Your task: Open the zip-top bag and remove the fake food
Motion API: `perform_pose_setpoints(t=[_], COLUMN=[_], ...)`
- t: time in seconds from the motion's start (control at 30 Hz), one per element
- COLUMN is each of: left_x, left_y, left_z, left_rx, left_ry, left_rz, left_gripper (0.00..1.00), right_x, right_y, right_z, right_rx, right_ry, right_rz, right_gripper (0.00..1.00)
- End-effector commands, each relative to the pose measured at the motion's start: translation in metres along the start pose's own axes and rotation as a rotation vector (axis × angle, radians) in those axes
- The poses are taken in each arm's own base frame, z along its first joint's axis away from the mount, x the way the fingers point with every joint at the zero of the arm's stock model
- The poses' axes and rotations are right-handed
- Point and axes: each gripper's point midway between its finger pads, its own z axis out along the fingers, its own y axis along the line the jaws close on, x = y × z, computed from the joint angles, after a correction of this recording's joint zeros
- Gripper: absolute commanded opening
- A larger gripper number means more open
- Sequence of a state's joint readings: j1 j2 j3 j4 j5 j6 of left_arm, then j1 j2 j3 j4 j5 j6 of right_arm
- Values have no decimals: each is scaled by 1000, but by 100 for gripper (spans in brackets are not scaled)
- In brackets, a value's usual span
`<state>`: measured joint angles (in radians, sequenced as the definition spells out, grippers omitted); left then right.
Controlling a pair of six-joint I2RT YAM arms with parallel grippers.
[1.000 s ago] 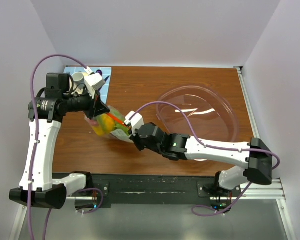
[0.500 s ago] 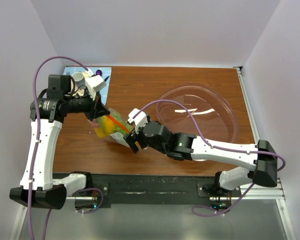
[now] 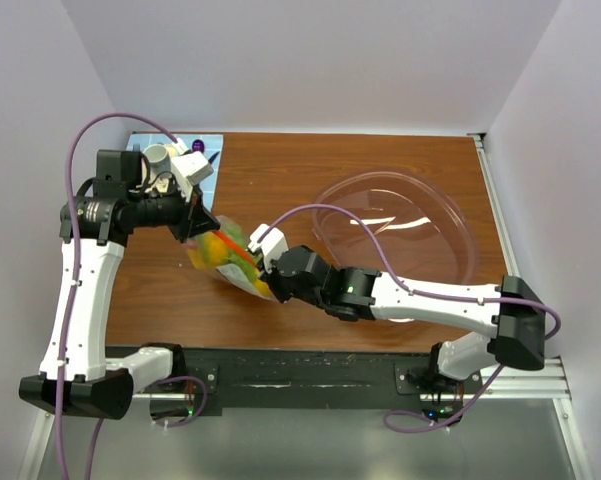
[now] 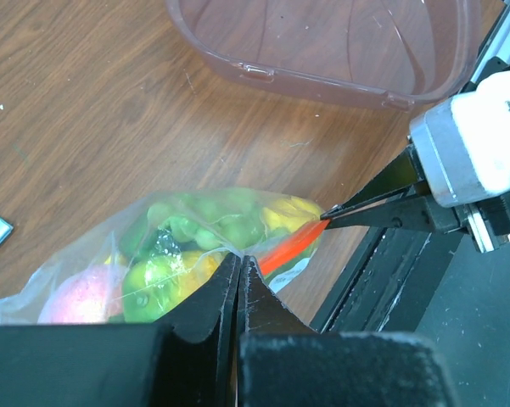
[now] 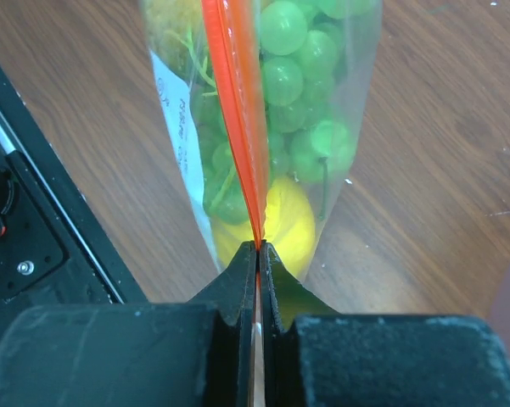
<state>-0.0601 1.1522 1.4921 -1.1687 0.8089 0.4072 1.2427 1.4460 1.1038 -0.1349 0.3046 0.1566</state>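
At the left of the top view, the left claw (image 3: 193, 228) is clamped on the upper left edge of the zip-top bag (image 3: 228, 258). The bag spans between the two arms over the left half of the desk (image 3: 330, 170). The fake food (image 5: 299, 59), green grapes and yellow pieces, is all inside it. Lower right, the right claw (image 3: 264, 281) is pinched tight on the end of the orange zip strip (image 5: 236, 102). Compared with half a second ago, its arm has moved back in toward the bag. The strip reads as one unbroken line, so I judge the seal unopened. A white printed panel (image 5: 171, 119) on the film is too small to read. The bowl (image 3: 462, 230) sits at right.
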Motion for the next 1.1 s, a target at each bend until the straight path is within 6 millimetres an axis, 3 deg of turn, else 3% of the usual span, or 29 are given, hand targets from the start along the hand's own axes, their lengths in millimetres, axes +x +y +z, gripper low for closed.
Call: perform_pose_setpoints(t=[0.0,0.03,0.07,0.1,0.13,0.2,0.23,0.3,0.4,0.47,0.63,0.7,0.73,0.83,1.07], left_x=[-16,-16,-13,-12,-11,-9,-10,-19,-39,-42,-18,3,17,22,9], left_y=[-13,-13,-11,-9,-6,1,1,-2,-18,-42,-79,-88,-84,-79,-53], left_z=[-7,-7,-5,-4,-3,-3,-5,-11,-23,-28,-31,-24,-15,-6,11], left_rx=[31,31,28,18,8,-29,-37,-43,-13,78,195,234,243,226,158], left_ry=[-72,-72,-64,-64,-61,-51,-55,-80,-153,-204,-304,-337,-334,-373,-432], left_rz=[70,71,63,69,70,78,103,152,259,364,674,752,778,845,892], left_gripper=[0,0,8,22,51,73,89,98,100,100,100,100,100,100,99], right_x=[-24,-25,-27,-28,-31,-36,-37,-40,-46,-49,-59,-66,-68,-73,-79], right_y=[-8,-9,-9,-10,-9,-10,-10,-8,-8,-8,-7,-8,-9,-8,4], right_z=[-16,-17,-18,-19,-20,-22,-22,-21,-22,-21,-22,-24,-23,-25,-28], right_rx=[19,20,19,18,17,20,19,11,4,3,-9,-9,-8,-19,-88], right_ry=[-75,-76,-76,-77,-77,-73,-71,-56,-55,-52,-60,-73,-74,-82,-84], right_rz=[9,9,7,5,0,-12,-23,-36,-52,-61,-75,-75,-79,-82,-67], right_gripper=[0,0,0,0,0,0,0,0,0,0,0,0,0,0,0])
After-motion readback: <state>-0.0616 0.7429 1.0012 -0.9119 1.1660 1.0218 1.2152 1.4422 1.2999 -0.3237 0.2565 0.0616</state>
